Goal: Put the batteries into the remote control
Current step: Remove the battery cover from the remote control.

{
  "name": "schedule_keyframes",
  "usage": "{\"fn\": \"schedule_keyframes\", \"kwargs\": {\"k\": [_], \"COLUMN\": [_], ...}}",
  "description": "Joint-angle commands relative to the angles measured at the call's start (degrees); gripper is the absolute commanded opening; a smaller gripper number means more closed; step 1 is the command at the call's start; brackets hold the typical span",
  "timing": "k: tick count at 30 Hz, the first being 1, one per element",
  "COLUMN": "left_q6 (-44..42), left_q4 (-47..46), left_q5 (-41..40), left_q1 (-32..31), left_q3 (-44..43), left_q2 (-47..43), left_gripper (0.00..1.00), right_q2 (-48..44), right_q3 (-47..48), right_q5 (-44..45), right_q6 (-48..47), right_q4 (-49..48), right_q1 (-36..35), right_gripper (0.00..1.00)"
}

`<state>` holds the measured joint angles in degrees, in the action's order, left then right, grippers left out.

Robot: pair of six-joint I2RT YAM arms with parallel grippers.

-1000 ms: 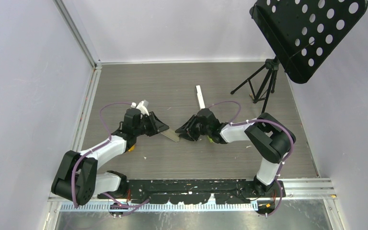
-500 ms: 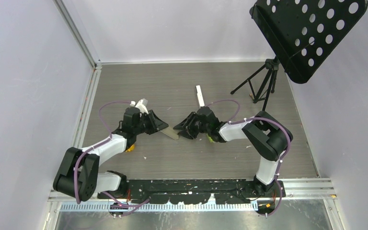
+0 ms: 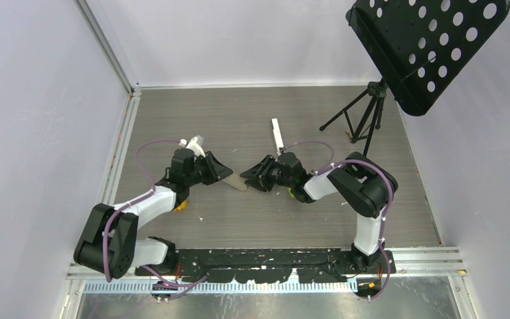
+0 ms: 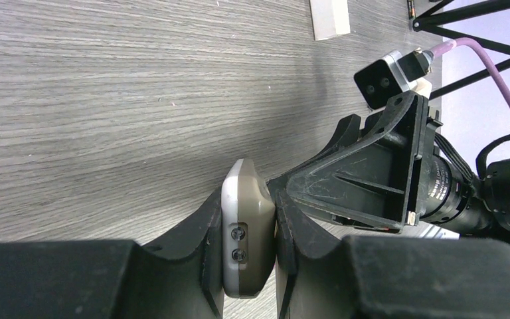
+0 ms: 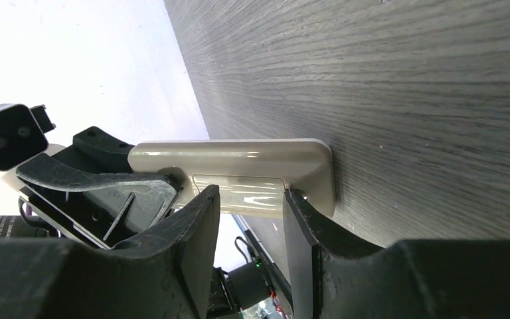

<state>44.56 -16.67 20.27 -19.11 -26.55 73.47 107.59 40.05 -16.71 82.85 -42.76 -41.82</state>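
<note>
The remote control, a flat beige body with rounded corners, is at the middle of the grey wood-grain table, between the two grippers. It is held up in the air, a little above the table surface.

At the left, a small yellow thing shows partly from under the left arm. The left gripper has its two black fingers pressed on both flat sides of one end of the remote, so it holds this end with a narrow grip. In the left wrist view two small screws are visible on the clamped end.

The right gripper meets the other end of the remote. Its jaws stand moderately apart and nothing is clamped between them. Both fingertips are at the long face of the remote, at either side of a glossy rectangular panel.

A yellow-green thing shows from under the right forearm. Farther from the arms, a slim white bar lies alone on the table. At the far right stands a black tripod with a perforated black plate above
</note>
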Motion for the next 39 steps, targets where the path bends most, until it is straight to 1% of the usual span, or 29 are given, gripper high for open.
{"fn": "schedule_keyframes", "kwargs": {"k": [1,3,8,13,17,20,27,31,33,36,39], "left_q6": [-0.7,-1.6,-3.7,-5.2,-5.9,-6.0,-6.0,-5.7,-5.6,-5.5,-5.5], "left_q4": [9.0,11.7,15.6,16.1,16.4,16.3,16.4,16.2,15.9,15.8,15.9], "left_q5": [3.8,1.0,-3.5,-4.7,-5.0,-5.1,-4.9,-4.5,-4.4,-4.2,-4.1], "left_q1": [-3.9,-3.9,-3.9,-3.9,-3.9,-3.9,-3.9,-3.9,-3.9,-3.9,-3.9], "left_q3": [1.3,0.8,0.0,-0.5,-1.1,-1.2,-1.3,-1.1,-1.1,-1.0,-1.1], "left_q2": [0.5,-0.8,-3.7,-4.0,-3.1,-2.7,-2.8,-2.7,-2.5,-2.4,-2.3], "left_gripper": [0.0,0.0,0.0,0.0,0.0,0.0,0.0,0.0,0.0,0.0,0.0], "right_q2": [1.7,0.9,-2.5,-5.4,-7.9,-9.0,-7.6,-7.2,-6.9,-6.5,-6.9], "right_q3": [0.9,0.8,0.1,1.0,2.2,3.1,4.7,5.4,5.7,6.0,5.9], "right_q5": [-2.4,-1.9,1.4,4.1,7.0,8.1,7.1,6.8,6.6,6.9,7.9], "right_q6": [0.9,0.3,-3.4,-6.5,-9.3,-11.1,-11.4,-11.4,-11.4,-11.4,-11.8], "right_q4": [-11.8,-9.5,0.2,10.1,16.3,19.2,18.0,17.9,18.3,20.0,21.6], "right_q1": [-2.3,-2.3,-2.3,-2.4,-2.9,-3.2,-3.4,-3.5,-3.5,-3.6,-3.9], "right_gripper": [0.44,0.44,0.44,0.45,0.45,0.45,0.44,0.36,0.34,0.34,0.4]}}
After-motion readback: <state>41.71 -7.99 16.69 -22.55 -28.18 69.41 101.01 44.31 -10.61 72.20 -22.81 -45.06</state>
